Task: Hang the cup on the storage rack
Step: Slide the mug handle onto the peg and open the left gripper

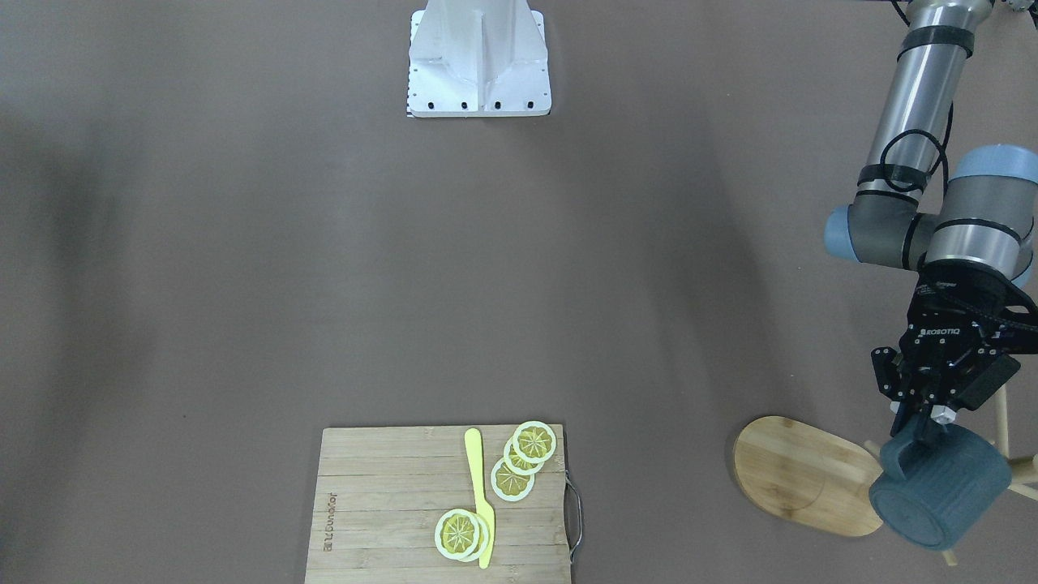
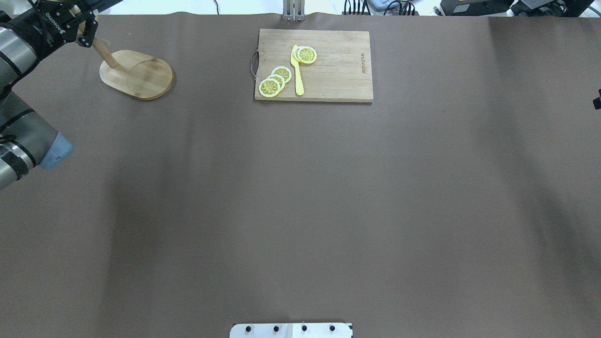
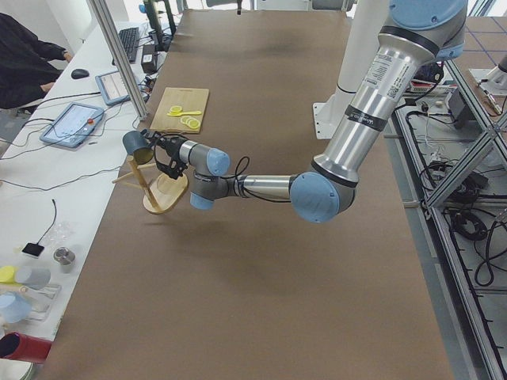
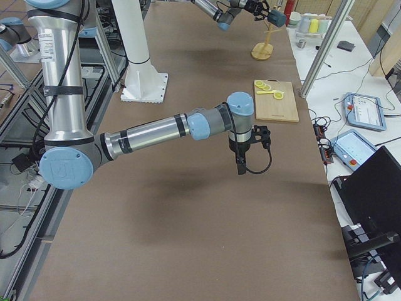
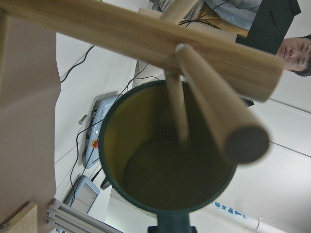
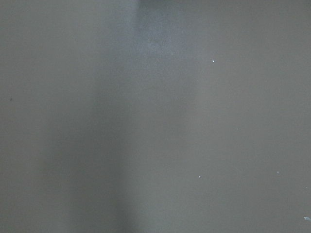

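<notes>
The dark teal cup hangs tilted in the air, its base towards the front-facing camera. My left gripper is shut on its handle. The cup is beside the pole and pegs of the bamboo storage rack, above the far end of its oval base. In the left wrist view the cup's olive inside faces the camera, with the rack's pole and a thick peg just in front of its mouth. In the overhead view the rack shows and the cup is out of view. My right gripper hovers over bare table; I cannot tell whether it is open or closed.
A rectangular bamboo cutting board with a metal handle holds lemon slices and a yellow knife at the table's far middle. The robot's white base plate stands opposite. The rack is near the table's long edge.
</notes>
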Robot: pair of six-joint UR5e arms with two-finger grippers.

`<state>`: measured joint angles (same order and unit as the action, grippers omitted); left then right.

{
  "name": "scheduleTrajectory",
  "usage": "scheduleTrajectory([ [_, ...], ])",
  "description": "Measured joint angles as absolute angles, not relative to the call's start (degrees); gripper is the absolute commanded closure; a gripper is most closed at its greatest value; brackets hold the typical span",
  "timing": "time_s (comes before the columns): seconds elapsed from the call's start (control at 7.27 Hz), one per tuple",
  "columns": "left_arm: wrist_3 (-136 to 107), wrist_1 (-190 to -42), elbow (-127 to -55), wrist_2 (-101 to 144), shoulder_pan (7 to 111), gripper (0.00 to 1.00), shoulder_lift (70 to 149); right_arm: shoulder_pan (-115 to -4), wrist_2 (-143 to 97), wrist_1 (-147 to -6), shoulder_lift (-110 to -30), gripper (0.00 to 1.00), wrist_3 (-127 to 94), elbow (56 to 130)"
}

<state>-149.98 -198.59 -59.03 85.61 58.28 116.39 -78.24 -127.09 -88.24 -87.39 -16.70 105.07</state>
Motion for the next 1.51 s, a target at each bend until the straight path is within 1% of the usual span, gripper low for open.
scheduleTrajectory([
  [0.55,-150.1,-198.8,-58.9,85.6,58.0,1.00,115.1,-78.2,-127.2,-88.3,-87.4,0.00,-16.8,105.1],
  [0.69,-150.1,-198.8,-58.9,85.6,57.9,0.57,114.9,-78.2,-127.2,-88.3,-87.4,0.00,-16.8,105.1],
  [0.83,-150.1,-198.7,-58.8,85.6,57.9,0.02,114.8,-78.2,-127.2,-88.2,-87.4,0.00,-16.8,105.1],
  [1.51,-150.6,-198.4,-60.1,87.7,58.1,0.01,114.1,-78.2,-127.2,-88.3,-87.5,0.00,-16.8,105.0],
])
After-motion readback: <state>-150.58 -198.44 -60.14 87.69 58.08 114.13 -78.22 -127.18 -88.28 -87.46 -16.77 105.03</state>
